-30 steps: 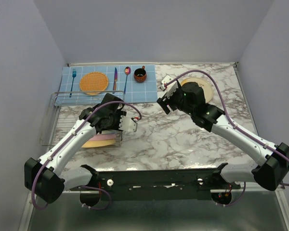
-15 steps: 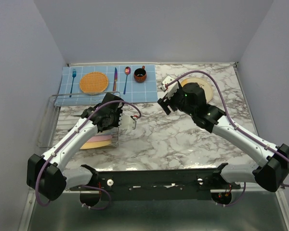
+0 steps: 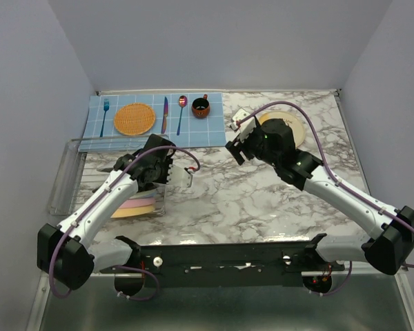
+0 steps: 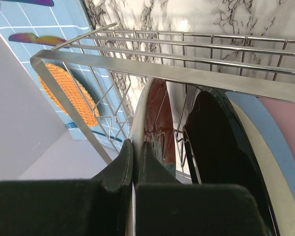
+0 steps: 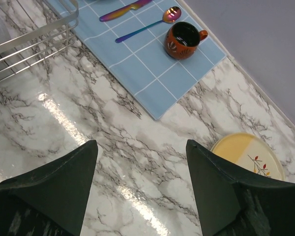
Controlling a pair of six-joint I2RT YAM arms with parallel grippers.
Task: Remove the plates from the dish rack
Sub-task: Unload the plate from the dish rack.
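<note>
**From above:** The dish rack (image 3: 69,181), silver wire in a clear tray, sits at the left of the marble table (image 3: 248,200). The left arm reaches over it. The left gripper (image 3: 160,172) points down into the rack, its fingertips hidden under the wrist. At the rack's near end, the slanted edges of a pink plate (image 3: 139,203) and a yellow-orange plate (image 3: 127,212) show under the arm. The right gripper (image 3: 233,148) hangs over bare marble mid-table, well apart from the rack. Just behind it, a cream-and-yellow plate (image 3: 298,127) lies flat. A blue placemat (image 3: 210,131) along the far edge holds an orange woven disc (image 3: 134,118), cutlery and a dark red cup (image 3: 201,107).

**Left wrist:** The plates stand on edge, side by side, faces toward each other. Their rims run from the camera up toward the rack's top rail (image 4: 187,76). The two black fingers (image 4: 113,169) are pressed together on the pale rim of the first plate, a glossy red-faced plate (image 4: 157,113). That rim passes straight between them. To the right come a black-rimmed plate (image 4: 211,142), a blue plate (image 4: 265,132) and the pink one.

**Right wrist:** The jaws stand spread wide with only marble between them. The cream-and-yellow plate, with its twig motif, lies flat beyond the right fingertip. A corner of the rack shows at upper left.
</note>
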